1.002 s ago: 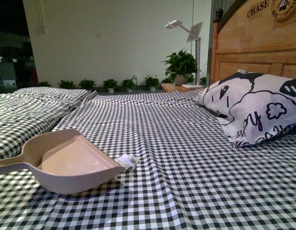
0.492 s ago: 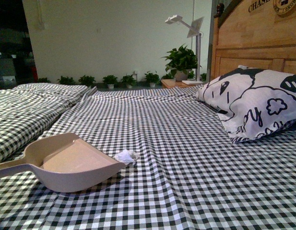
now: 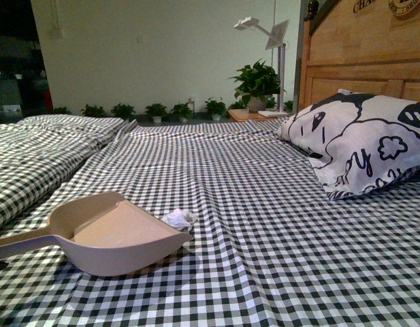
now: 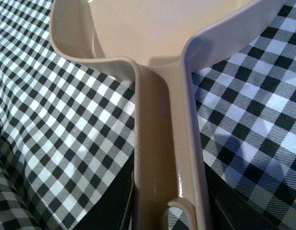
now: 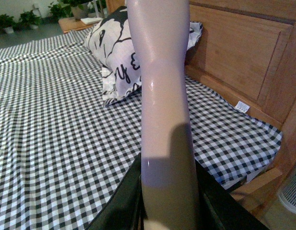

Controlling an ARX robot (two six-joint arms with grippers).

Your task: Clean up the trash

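- Pinkish-beige plastic dustpan (image 3: 121, 235) at the front left of the bed, down on or just over the black-and-white checked sheet (image 3: 264, 225). Cannot tell which. Open mouth turned to the right, grip running off toward the left edge of the front view.
- Small crumpled white trash (image 3: 179, 219) lying on the sheet at the far corner of the dustpan's mouth, outside the pan. Touching the lip or just beside it, hard to judge.
- Closed on the dustpan's grip, the left pincer (image 4: 169, 213). In the left wrist view, dark parts flanking the grip on both sides, with the pan widening beyond them over the checks.
- Clamped on a pale glossy handle (image 5: 164, 96), the right pincer (image 5: 167, 211), with dark fingers (image 5: 121, 208) hugging it on either side. Far end out of frame, so no telling what tool it belongs to.
- White pillow (image 3: 363, 143) with black cartoon print against the wooden headboard (image 3: 359, 61) at the right, well apart from the dustpan.
- Beyond the bed, a leafy potted plant (image 3: 256, 82) on a small wooden nightstand (image 3: 245, 116), a white lamp (image 3: 264, 30) above it, and a row of small potted plants (image 3: 155, 110) along the pale wall.
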